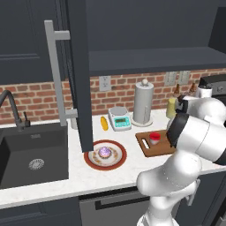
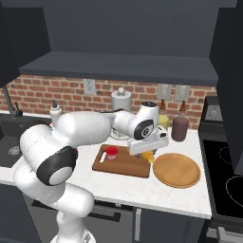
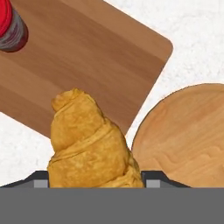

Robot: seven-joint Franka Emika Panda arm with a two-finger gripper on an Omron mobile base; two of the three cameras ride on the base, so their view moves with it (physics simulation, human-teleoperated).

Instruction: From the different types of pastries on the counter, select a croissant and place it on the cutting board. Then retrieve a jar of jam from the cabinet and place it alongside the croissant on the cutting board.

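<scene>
Jaws grasping croissant (image 3: 89,144) above table, just off cutting board's (image 3: 87,57) corner; judgement: shift over bare wood, clear of jam jar (image 3: 11,24), lower, then release.

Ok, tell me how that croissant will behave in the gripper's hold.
The croissant looks flaky and layered, so it is probably light and would likely crush under a hard squeeze. Its tapered, ridged shape may let it twist or slip. Set down on the cutting board, it seems unlikely to roll far.
</scene>
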